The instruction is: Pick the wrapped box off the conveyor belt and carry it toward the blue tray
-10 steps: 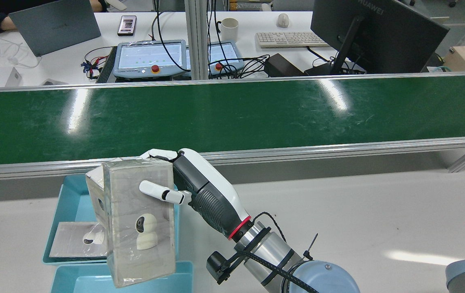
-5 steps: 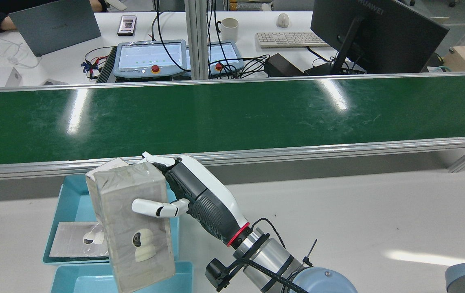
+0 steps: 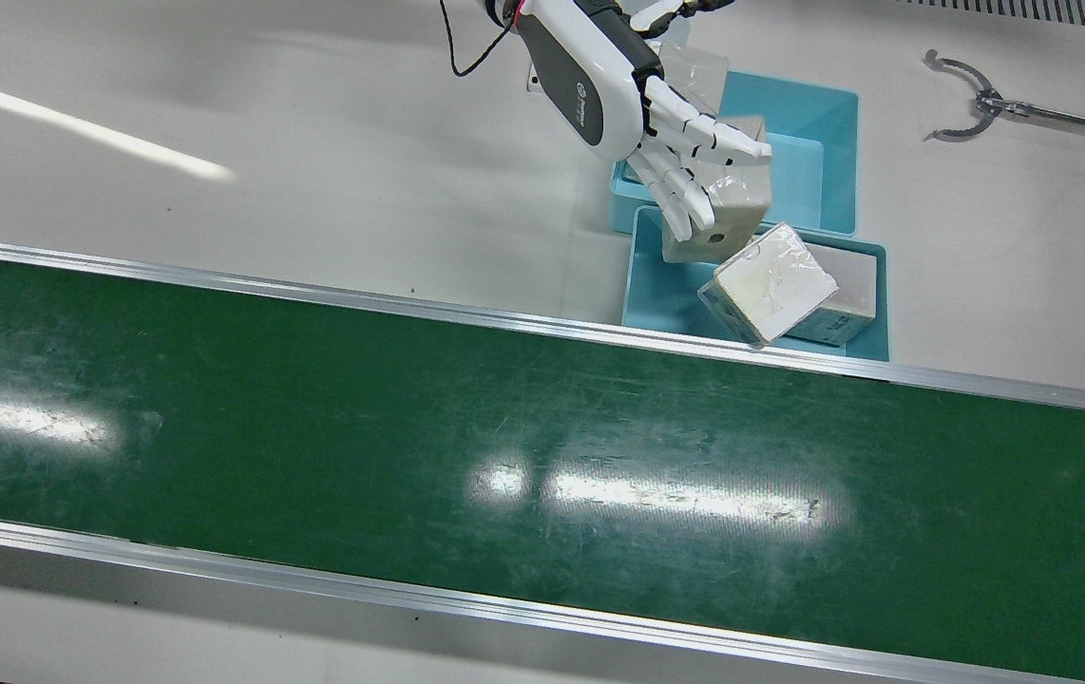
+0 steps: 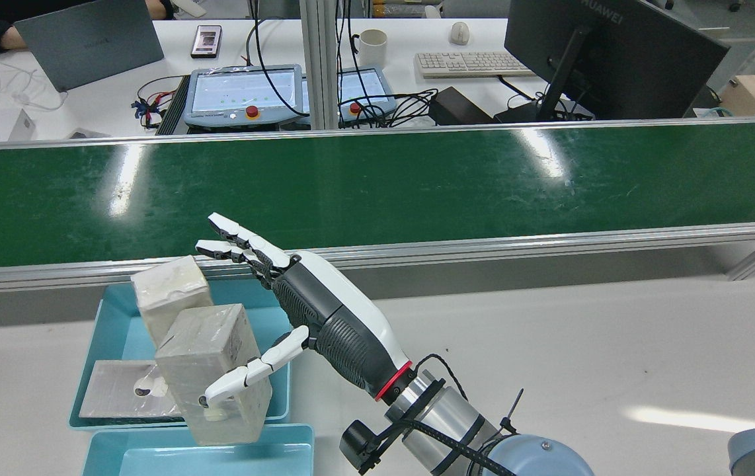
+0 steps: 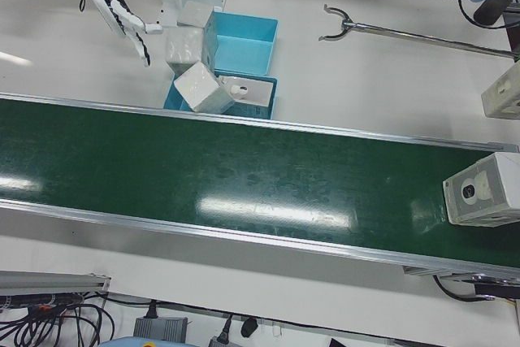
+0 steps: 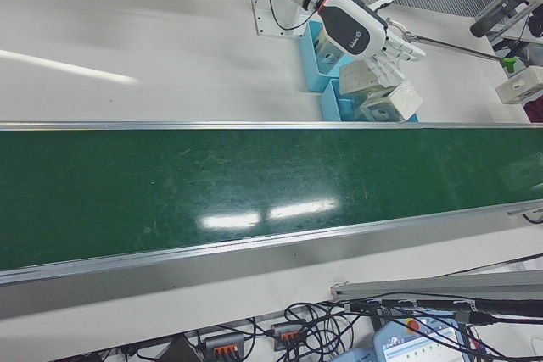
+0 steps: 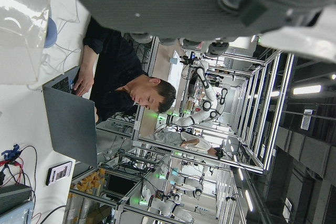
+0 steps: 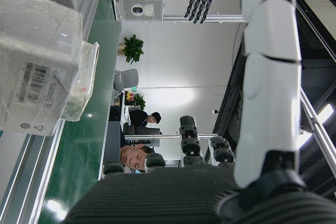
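Evidently the right hand (image 4: pixel 324 311) is holding its fingers spread, gripping nothing. The wrapped box (image 4: pixel 209 370) is sitting over the blue tray (image 4: pixel 119 330) at the hand's seven o'clock, leaving little undone

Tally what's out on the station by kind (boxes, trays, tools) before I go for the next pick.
Clear-wrapped white camera boxes: 6 (4 at the trays, 1 on the green conveyor belt, 1 off it)
Shallow blue plastic trays: 2
Long metal reacher claw: 1
Total: 9

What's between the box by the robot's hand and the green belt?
Another wrapped box, tilted in the blue tray, sits between them; the rear and front views show it.
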Tool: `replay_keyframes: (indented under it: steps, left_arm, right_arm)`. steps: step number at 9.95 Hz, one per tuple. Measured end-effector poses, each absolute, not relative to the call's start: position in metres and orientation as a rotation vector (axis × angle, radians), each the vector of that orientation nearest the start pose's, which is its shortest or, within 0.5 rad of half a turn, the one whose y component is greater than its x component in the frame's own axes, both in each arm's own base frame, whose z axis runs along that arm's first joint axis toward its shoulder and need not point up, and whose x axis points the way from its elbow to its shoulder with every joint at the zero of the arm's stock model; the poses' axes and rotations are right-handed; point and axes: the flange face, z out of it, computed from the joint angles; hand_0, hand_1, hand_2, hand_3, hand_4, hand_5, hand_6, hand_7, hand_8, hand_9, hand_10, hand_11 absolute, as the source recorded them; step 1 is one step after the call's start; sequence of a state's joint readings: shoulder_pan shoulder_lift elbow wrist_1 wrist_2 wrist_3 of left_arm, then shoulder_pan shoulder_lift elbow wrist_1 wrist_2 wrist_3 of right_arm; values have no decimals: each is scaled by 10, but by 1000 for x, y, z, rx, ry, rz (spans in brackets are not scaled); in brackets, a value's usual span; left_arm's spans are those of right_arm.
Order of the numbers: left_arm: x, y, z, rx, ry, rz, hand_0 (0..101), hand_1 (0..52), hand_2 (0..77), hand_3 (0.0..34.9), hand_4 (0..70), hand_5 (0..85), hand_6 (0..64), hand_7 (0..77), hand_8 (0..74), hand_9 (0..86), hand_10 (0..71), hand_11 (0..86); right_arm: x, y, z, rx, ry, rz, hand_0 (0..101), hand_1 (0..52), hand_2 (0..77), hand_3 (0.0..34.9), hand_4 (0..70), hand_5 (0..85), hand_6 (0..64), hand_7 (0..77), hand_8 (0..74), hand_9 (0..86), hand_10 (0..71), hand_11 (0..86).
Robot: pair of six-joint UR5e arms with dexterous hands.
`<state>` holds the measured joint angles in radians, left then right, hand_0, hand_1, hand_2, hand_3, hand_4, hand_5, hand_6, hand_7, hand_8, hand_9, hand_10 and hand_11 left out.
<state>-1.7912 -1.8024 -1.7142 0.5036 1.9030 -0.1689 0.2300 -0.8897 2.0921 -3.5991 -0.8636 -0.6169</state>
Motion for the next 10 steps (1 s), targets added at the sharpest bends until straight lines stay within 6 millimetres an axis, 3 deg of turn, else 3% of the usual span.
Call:
replay_keyframes:
  steps: [1, 2, 3, 4, 6, 7, 9, 10]
  left_arm:
    - [-217, -508, 543, -345, 2104, -2405, 0, 0, 5, 0, 0, 11, 0, 0, 0, 0, 0, 0]
    - [-217, -508, 543, -345, 2104, -2405, 0, 0, 5, 0, 0, 11, 0, 0, 0, 0, 5, 0]
    - [-217, -508, 543, -345, 2104, -2405, 0, 0, 5, 0, 0, 11, 0, 0, 0, 0, 0, 0]
    - [-217, -508, 543, -345, 2104, -2405, 0, 0, 5, 0, 0, 11, 0, 0, 0, 0, 5, 0]
    - [-217, -508, 543, -345, 2104, -2405, 0, 0, 5, 0, 0, 11, 0, 5, 0, 0, 5, 0]
    - [-217, -508, 543, -345, 2104, -2405, 0, 0, 5, 0, 0, 11, 0, 0, 0, 0, 5, 0]
    - [-217, -508, 543, -345, 2104, -2405, 0, 0, 5, 0, 0, 11, 0, 5, 0, 0, 0, 0]
    - [-217, -508, 543, -345, 2104, -2405, 0, 0, 5, 0, 0, 11, 0, 5, 0, 0, 0, 0]
  right_arm:
    - [-471, -315, 150, 599, 2938, -1630, 480, 158, 98, 161, 27, 65, 38, 125, 5, 22, 0, 22]
    - [-469, -316, 151, 595, 2938, -1629, 478, 136, 109, 194, 11, 55, 16, 104, 5, 16, 0, 22]
    - [-467, -318, 152, 590, 2939, -1629, 480, 147, 114, 236, 11, 65, 16, 125, 5, 16, 0, 16]
    - [-463, -319, 153, 586, 2939, -1625, 480, 147, 136, 304, 16, 87, 27, 136, 5, 16, 0, 16]
    - [-436, -334, 153, 530, 2951, -1616, 480, 147, 147, 293, 33, 104, 38, 136, 5, 16, 0, 16]
    - [-411, -352, 155, 458, 2986, -1629, 480, 147, 147, 293, 33, 104, 38, 136, 5, 16, 0, 16]
    - [-353, -402, 163, 273, 3074, -1672, 481, 147, 147, 257, 38, 136, 33, 147, 0, 16, 0, 33]
    - [-320, -428, 168, 174, 3108, -1704, 481, 196, 136, 257, 38, 142, 33, 147, 0, 16, 0, 33]
